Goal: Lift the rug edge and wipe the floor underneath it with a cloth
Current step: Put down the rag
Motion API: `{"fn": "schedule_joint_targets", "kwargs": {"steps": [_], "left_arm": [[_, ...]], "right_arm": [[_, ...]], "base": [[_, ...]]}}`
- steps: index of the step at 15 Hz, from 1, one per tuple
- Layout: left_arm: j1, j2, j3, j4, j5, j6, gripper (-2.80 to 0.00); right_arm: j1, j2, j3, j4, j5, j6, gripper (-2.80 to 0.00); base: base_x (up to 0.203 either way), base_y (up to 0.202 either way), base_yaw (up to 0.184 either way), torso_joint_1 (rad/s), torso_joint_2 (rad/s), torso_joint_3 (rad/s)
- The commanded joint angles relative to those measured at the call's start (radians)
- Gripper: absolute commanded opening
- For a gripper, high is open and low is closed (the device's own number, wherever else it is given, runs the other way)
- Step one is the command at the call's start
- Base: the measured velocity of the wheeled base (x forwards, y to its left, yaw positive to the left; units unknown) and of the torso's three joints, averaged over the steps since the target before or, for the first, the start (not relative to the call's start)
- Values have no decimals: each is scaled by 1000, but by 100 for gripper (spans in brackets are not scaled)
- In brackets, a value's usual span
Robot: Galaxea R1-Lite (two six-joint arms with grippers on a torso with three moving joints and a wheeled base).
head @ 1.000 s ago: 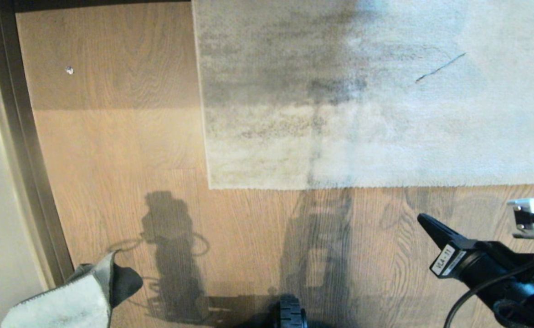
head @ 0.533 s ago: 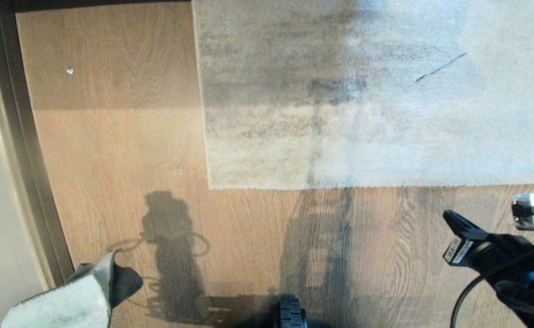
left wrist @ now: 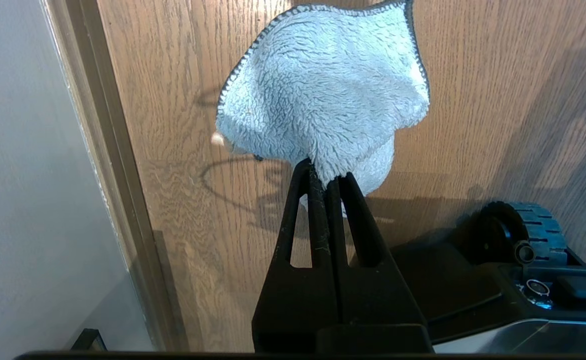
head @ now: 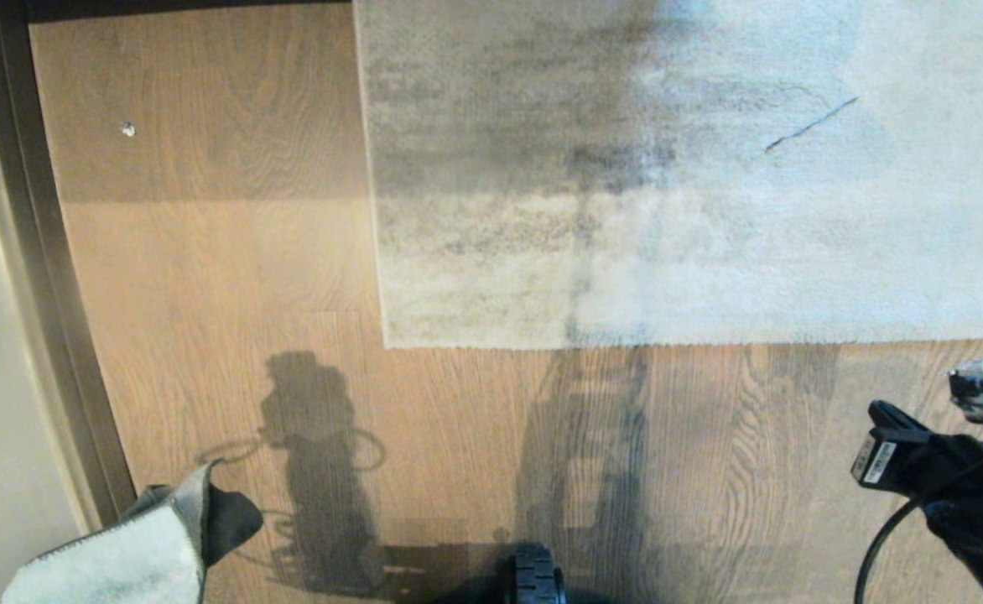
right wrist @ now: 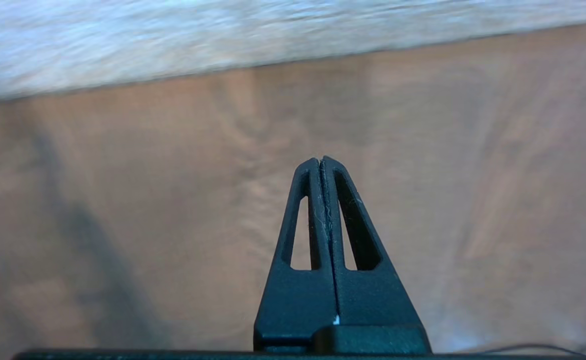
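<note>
In the head view the rug edge (head: 626, 340) lies flat across the middle on the floor (head: 206, 277), so lifting and wiping are both undone; a small white speck (head: 127, 128) sits upper left, nothing blocking. The left wrist view shows the left gripper (left wrist: 327, 172) pinching the cloth (left wrist: 323, 95). The right wrist view shows the right gripper (right wrist: 321, 159) pressed together, empty, short of the rug.

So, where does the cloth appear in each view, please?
Head view: the cloth is at the bottom left corner.
Left wrist view: top centre, pinched by the left gripper.
Right wrist view: not in it.
Shared landmark: the baseboard beside the cloth.
</note>
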Motion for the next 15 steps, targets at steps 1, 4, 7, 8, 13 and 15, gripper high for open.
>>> {"fn": "schedule_joint_targets", "kwargs": {"steps": [1,4,7,8,13,15], "left_arm": [[0,0,0,1,0,-1,-280],[0,0,0,1,0,0,-280],[0,0,0,1,0,-1,-280],[0,0,0,1,0,1,-280],[0,0,0,1,0,0,-280],[0,0,0,1,0,-1,-280]], "right_arm": [[-83,-43,0,-6,-3,-2,-280],[-101,-135,0,15,-2,-21,-280],[-104,-263,0,72,2,-66,-280],[-102,-316,0,120,3,-67,-280],[-92,-514,0,435,49,-23,-280],[-109,-601,0,569,100,0,-280]], "base": [[0,0,0,0,0,0],[0,0,0,0,0,0],[0,0,0,0,0,0],[0,0,0,0,0,0],[0,0,0,0,0,0],[0,0,0,0,0,0]]}}
